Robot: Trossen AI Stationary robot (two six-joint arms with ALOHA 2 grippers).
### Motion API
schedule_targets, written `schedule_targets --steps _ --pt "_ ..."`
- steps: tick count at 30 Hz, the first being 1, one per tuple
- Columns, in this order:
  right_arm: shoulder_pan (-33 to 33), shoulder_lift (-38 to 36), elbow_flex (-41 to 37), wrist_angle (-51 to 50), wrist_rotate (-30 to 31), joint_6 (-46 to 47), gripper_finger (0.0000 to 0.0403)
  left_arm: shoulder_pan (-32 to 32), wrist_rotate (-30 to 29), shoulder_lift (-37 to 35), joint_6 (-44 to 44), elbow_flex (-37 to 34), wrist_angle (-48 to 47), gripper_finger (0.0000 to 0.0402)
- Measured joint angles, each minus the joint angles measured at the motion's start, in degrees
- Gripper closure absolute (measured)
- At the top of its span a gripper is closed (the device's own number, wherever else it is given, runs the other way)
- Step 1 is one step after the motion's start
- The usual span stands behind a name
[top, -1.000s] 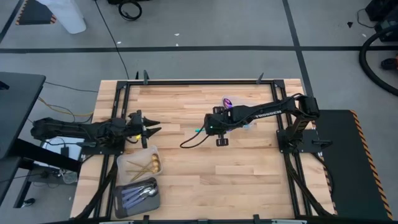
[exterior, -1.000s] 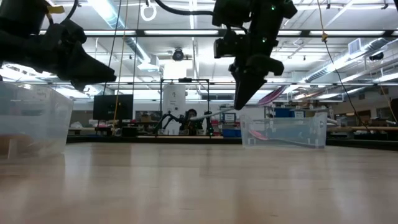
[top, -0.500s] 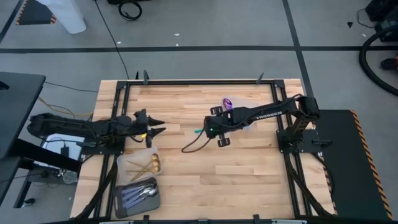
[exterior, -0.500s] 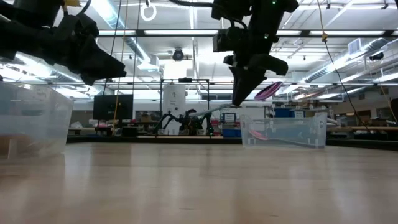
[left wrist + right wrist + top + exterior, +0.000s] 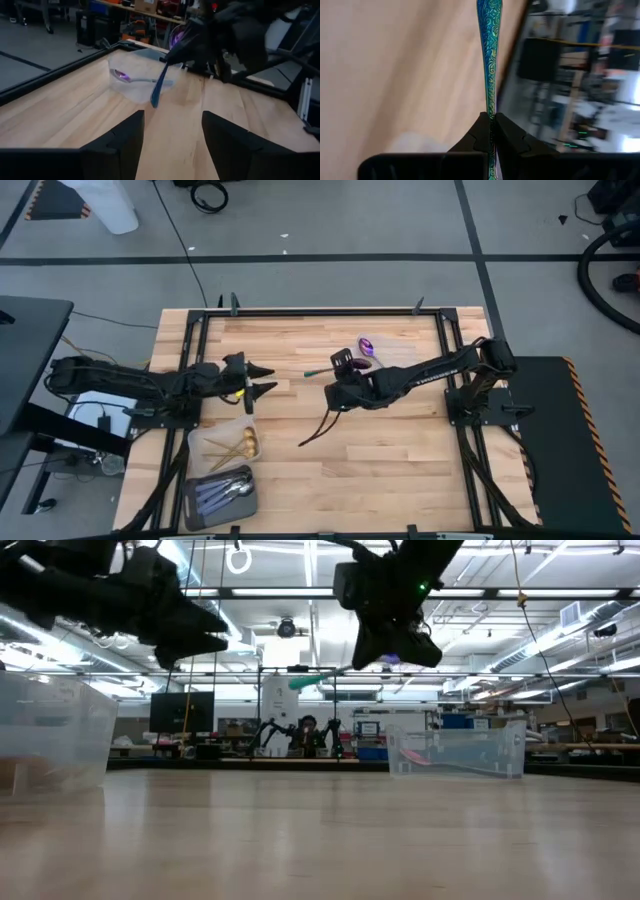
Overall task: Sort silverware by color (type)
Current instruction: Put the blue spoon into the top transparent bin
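Note:
My right gripper (image 5: 338, 370) hovers over the table's middle, shut on an iridescent spoon with a teal handle (image 5: 488, 55). The spoon lies nearly level in the low view, and its handle end (image 5: 301, 683) points toward my left gripper. My left gripper (image 5: 256, 381) is open, hangs above the table's left half and faces the spoon (image 5: 159, 85) across a gap. A clear container (image 5: 392, 362) on the right far part holds another purple spoon (image 5: 121, 75). Near the left front corner, one container holds gold pieces (image 5: 234, 445) and another holds silver ones with lavender handles (image 5: 222, 492). My right gripper pinches the spoon's slim neck (image 5: 490, 114) between its two fingers (image 5: 506, 134), where the teal handle narrows. The handle runs straight out past the fingertips, in line with the fingers. The spoon is lifted clear of the table and lies almost level, with its purple bowl end (image 5: 390, 660) back by the gripper.
Bare wood (image 5: 390, 450) fills the table's middle and near right. A black frame rail (image 5: 320, 310) edges the table. A cable (image 5: 320, 425) loops below my right wrist. Beyond the far edge, the low view shows a workshop with benches.
My right gripper has turned at the wrist and risen a little. The spoon has risen and is still nearly level, and its teal handle end has moved toward the table's far left. My left gripper has moved right, toward the table's middle and the spoon.

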Motion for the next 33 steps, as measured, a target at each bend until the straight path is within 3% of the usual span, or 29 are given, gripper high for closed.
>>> schedule_targets --steps 5,12,17,26,33 --pt "1.4 0.0 0.0 3.8 6.3 -7.8 0.0383 0.3 0.0 7.0 -0.8 5.5 -0.2 0.0194" --pt "2.8 0.0 0.0 4.8 9.1 -16.6 0.0383 0.4 -5.5 18.1 -2.2 13.7 -0.1 0.0193" --pt "4.0 0.0 -0.1 6.1 11.2 -19.7 0.0383 1.0 -5.2 24.6 -1.0 18.3 -0.1 0.0190" --pt "5.8 0.0 -0.1 8.2 11.2 -22.5 0.0383 4.1 1.0 34.3 1.9 24.4 -0.2 0.0148" --pt "6.5 0.0 -0.1 8.4 12.2 -24.1 0.0383 6.4 9.0 37.5 4.2 27.5 -0.2 0.0169"
